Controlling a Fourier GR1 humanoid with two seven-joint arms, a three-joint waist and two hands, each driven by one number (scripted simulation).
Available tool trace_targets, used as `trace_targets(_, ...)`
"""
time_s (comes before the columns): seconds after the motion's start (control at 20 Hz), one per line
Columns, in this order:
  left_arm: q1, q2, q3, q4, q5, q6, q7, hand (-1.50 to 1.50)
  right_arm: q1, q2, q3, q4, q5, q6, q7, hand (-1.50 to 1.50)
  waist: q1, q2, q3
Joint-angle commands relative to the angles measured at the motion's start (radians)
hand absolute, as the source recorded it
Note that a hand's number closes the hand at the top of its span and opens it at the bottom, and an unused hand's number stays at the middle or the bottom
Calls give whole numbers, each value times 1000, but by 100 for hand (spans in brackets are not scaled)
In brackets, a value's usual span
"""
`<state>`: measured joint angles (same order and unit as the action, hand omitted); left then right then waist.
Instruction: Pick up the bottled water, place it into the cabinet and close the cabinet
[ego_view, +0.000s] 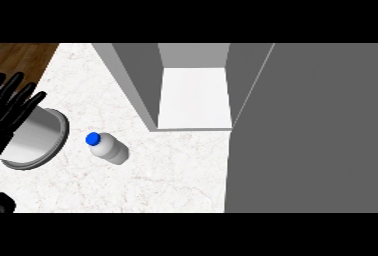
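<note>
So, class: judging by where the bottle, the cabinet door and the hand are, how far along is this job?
Done: nothing beyond the cabinet standing open, its door swung out. In hand: nothing; the left hand rests open at the left edge. Left: grasping the bottled water on the counter, shelving it and shutting the door.
</note>
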<state>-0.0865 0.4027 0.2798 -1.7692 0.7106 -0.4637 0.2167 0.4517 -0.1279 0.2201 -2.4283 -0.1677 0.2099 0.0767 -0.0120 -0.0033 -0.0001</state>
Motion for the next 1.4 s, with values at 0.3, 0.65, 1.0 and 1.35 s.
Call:
trace_targets(0.3, 4, 26, 31, 205, -78, -123, -61, -150, 207, -22, 66, -191, 24, 29, -38, -150, -4, 1, 0)
trace_targets(0.65, -36, -27, -42, 388, -227, -131, -119, -150, 314, -41, 91, -191, 49, 52, -144, -150, -12, 1, 0)
trace_targets(1.0, -172, -63, -50, 736, -314, -178, -248, -150, 360, -62, 103, -218, 51, 63, -181, -150, -27, 6, -2)
trace_targets(1.35, -200, -87, -79, 997, -518, -173, -530, -150, 456, -83, 149, -250, 90, 68, -227, -150, -38, 7, -3)
